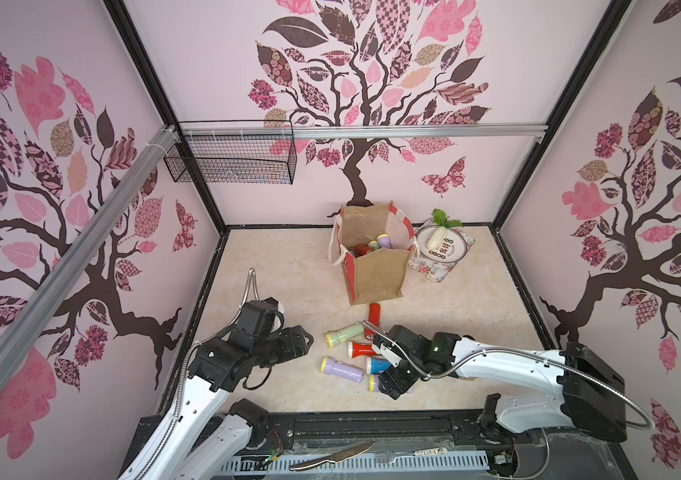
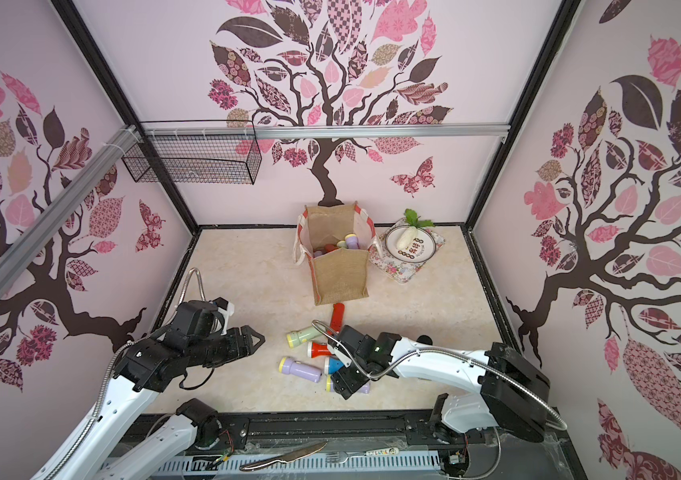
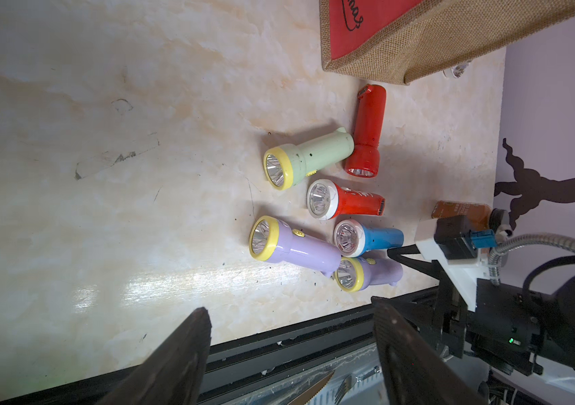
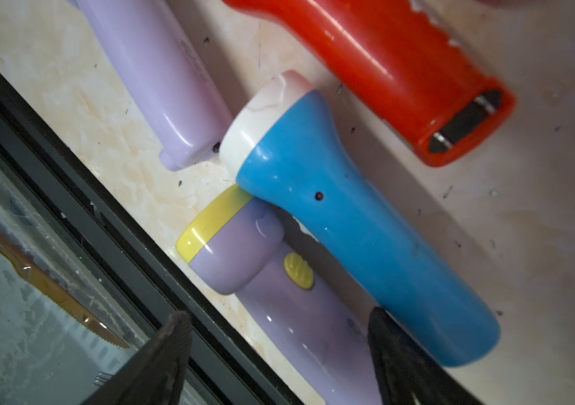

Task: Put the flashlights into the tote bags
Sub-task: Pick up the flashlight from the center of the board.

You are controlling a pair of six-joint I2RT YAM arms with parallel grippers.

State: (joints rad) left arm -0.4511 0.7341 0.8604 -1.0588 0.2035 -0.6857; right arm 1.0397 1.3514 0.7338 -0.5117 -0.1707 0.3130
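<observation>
My right gripper [image 4: 279, 312] is down low over the near lilac flashlight [image 4: 254, 266], close to the near edge of the table [image 1: 288, 270]. Its two fingers are spread wide, one on each side of that flashlight's body. One finger [image 4: 405, 354] is right beside it and beside the blue flashlight [image 4: 349, 224]. The other finger [image 4: 170, 354] is apart from it, so I am not pinching it. The blue flashlight lies just far of the lilac one, and their heads touch. My left gripper [image 3: 289, 305] hangs above the table to the left of the pile. Its fingers are spread too, with nothing between them. Six flashlights lie on the table in a small bunch. The left lilac flashlight [image 3: 296, 245] has its tail end by the heads of the blue one and the near lilac one. Far of the blue one is the white-ringed red flashlight [image 3: 345, 200], then the green flashlight [image 3: 308, 159]. The far red flashlight [image 3: 366, 129] lies past that, its tail end pointing at the bag [image 1: 376, 270]. The bag stands upright and open at the far middle of the table. More flashlights [image 1: 374, 245] are inside it, red and lilac ones. Just right of the bag is a plate [image 1: 453, 249] with a white radish [image 1: 436, 237] on it. A wire basket [image 1: 230, 158] hangs on the far wall at the left. A knife [image 1: 330, 457] and a fork [image 1: 392, 456] lie off the table's near edge.
</observation>
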